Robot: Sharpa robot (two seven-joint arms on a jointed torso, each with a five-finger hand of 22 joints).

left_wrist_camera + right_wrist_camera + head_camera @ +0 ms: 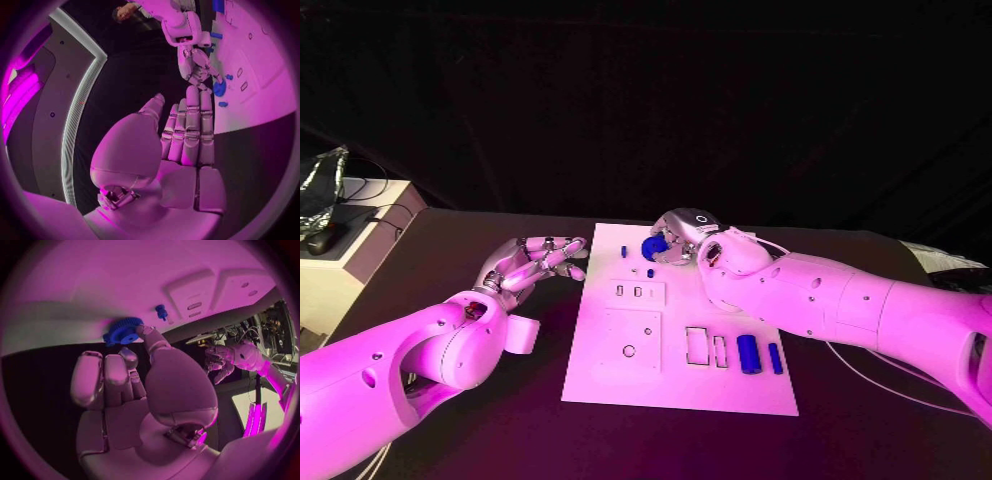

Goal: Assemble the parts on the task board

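The white task board (678, 385) lies in the middle of the black table. At its far end my right hand (681, 238) pinches a blue gear (653, 251) between thumb and a finger, low over the board; the right wrist view shows the gear (122, 333) at the fingertips of this hand (131, 385). Two small blue pegs (625, 250) (651, 271) stand close by. Two blue cylinders (749, 354) (776, 357) lie near the board's right edge. My left hand (534, 262) hovers off the board's left edge, fingers spread, holding nothing. The left wrist view shows its fingers (190, 130) straight, pointing toward the gear (219, 89).
The board carries several recesses: small slots (638, 291), a square plate with a hole (630, 338) and rectangular cutouts (698, 343). A pale cabinet (351, 250) with dark gear and cables stands beyond the table's left edge. Bare black table (488, 420) surrounds the board.
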